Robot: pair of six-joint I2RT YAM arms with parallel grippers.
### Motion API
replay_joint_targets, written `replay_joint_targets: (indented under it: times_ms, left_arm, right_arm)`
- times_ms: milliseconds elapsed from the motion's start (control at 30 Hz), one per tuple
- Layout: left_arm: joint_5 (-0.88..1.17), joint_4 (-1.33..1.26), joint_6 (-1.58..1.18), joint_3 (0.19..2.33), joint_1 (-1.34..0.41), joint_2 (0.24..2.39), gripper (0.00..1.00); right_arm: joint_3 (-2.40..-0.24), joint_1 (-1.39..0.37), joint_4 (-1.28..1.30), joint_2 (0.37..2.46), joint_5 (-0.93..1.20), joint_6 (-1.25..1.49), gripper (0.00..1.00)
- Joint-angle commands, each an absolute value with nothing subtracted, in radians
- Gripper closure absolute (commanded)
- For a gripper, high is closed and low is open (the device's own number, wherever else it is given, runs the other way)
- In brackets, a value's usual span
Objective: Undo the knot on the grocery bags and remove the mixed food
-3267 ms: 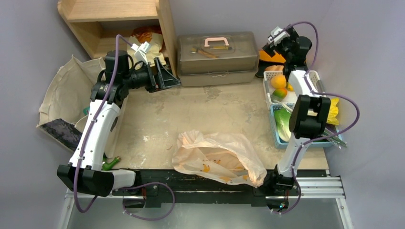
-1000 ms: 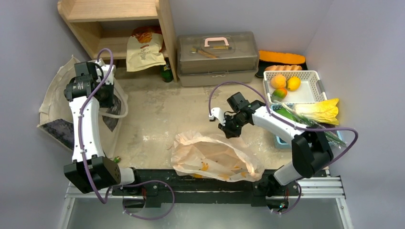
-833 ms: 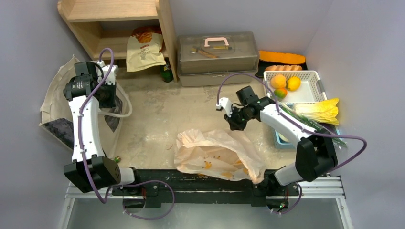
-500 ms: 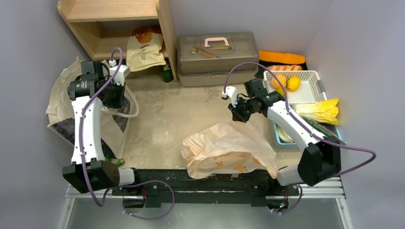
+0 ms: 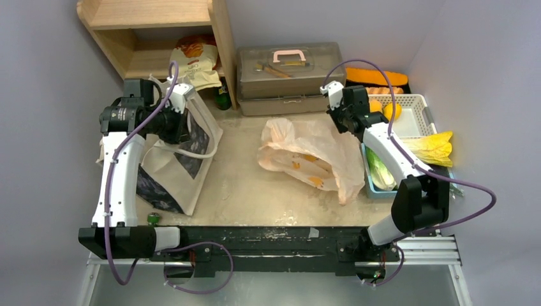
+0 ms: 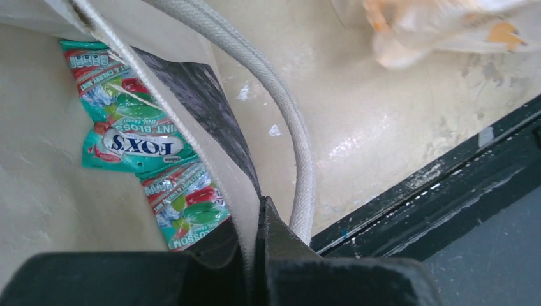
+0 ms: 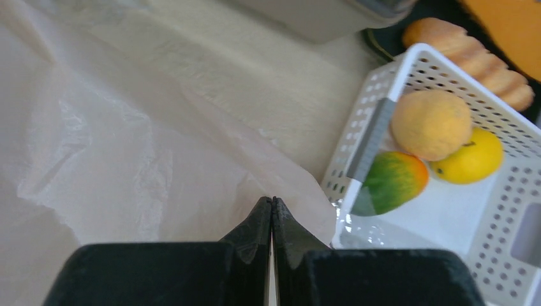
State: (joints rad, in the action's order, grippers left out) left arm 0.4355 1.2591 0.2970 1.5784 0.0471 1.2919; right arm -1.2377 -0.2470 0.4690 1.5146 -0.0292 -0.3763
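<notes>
The grocery bag (image 5: 312, 156), thin pale-orange plastic with yellow-orange prints, hangs crumpled from my right gripper (image 5: 340, 122), which is shut on its film beside the white basket. In the right wrist view the shut jaws (image 7: 272, 201) pinch the bag (image 7: 127, 159). I cannot see the knot. Mixed food lies in the baskets: round fruits (image 7: 430, 124) in the white basket (image 7: 383, 127), a green head (image 5: 381, 172), and a yellow-green cabbage (image 5: 434, 146). My left gripper (image 5: 184, 121) is shut on the rim of a canvas tote (image 5: 178, 162).
A grey toolbox (image 5: 290, 76) stands at the back, with a wooden shelf (image 5: 153, 32) to its left. The tote holds a green candy packet (image 6: 137, 143), and its rope handle (image 6: 281, 127) loops past the jaws. A bread roll (image 7: 472, 57) lies behind the white basket.
My right gripper carried the grocery bag from the near edge up and back to the white basket. My left gripper pulled the tote to the right.
</notes>
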Motion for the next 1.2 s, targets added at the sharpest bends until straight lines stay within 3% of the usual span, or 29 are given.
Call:
replay_joint_targets:
  times_ms: [0, 167, 267, 300, 367, 400, 467, 667, 867, 900, 967, 1000, 1100, 1167]
  left_arm:
    - [0.579, 1.175, 0.247, 1.613, 0.010, 1.234, 1.00]
    - [0.627, 1.119, 0.157, 1.584, -0.128, 1.223, 1.00]
    - [0.666, 1.050, 0.078, 1.558, -0.222, 1.216, 1.00]
    - [0.663, 1.015, 0.051, 1.546, -0.260, 1.207, 1.00]
    - [0.640, 0.932, 0.011, 1.521, -0.334, 1.191, 1.00]
    - [0.627, 0.895, -0.019, 1.513, -0.365, 1.189, 1.00]
    - [0.607, 0.834, -0.073, 1.506, -0.426, 1.202, 1.00]
    - [0.553, 0.675, -0.210, 1.571, -0.560, 1.327, 1.00]
    - [0.462, 0.554, -0.260, 1.644, -0.686, 1.437, 1.00]
    - [0.482, 0.535, -0.255, 1.645, -0.697, 1.448, 0.92]
    - [0.532, 0.519, -0.236, 1.655, -0.712, 1.458, 0.65]
    - [0.555, 0.520, -0.221, 1.659, -0.713, 1.454, 0.57]
    - [0.577, 0.593, -0.134, 1.668, -0.709, 1.408, 0.34]
    - [0.594, 0.690, -0.086, 1.698, -0.671, 1.356, 0.27]
  right_arm:
    - [-1.272, -0.241, 0.302, 1.495, -0.275, -0.269, 1.00]
    - [-1.323, -0.235, 0.337, 1.541, -0.415, -0.204, 1.00]
    - [-1.344, -0.219, 0.396, 1.545, -0.370, -0.169, 1.00]
    - [-1.354, -0.209, 0.424, 1.539, -0.311, -0.159, 0.89]
    - [-1.385, -0.194, 0.479, 1.531, -0.206, -0.150, 0.50]
    - [-1.408, -0.192, 0.511, 1.527, -0.150, -0.154, 0.37]
    - [-1.462, -0.192, 0.568, 1.515, -0.050, -0.167, 0.23]
    - [-1.576, -0.191, 0.614, 1.467, 0.085, -0.156, 0.08]
    - [-1.733, -0.192, 0.684, 1.476, 0.155, -0.103, 0.06]
    - [-1.758, -0.192, 0.702, 1.477, 0.177, -0.094, 0.06]
    - [-1.786, -0.191, 0.726, 1.468, 0.207, -0.071, 0.06]
    - [-1.798, -0.191, 0.740, 1.463, 0.221, -0.057, 0.06]
    - [-1.820, -0.193, 0.789, 1.446, 0.268, -0.036, 0.06]
    - [-1.820, -0.193, 0.807, 1.434, 0.336, 0.006, 0.06]
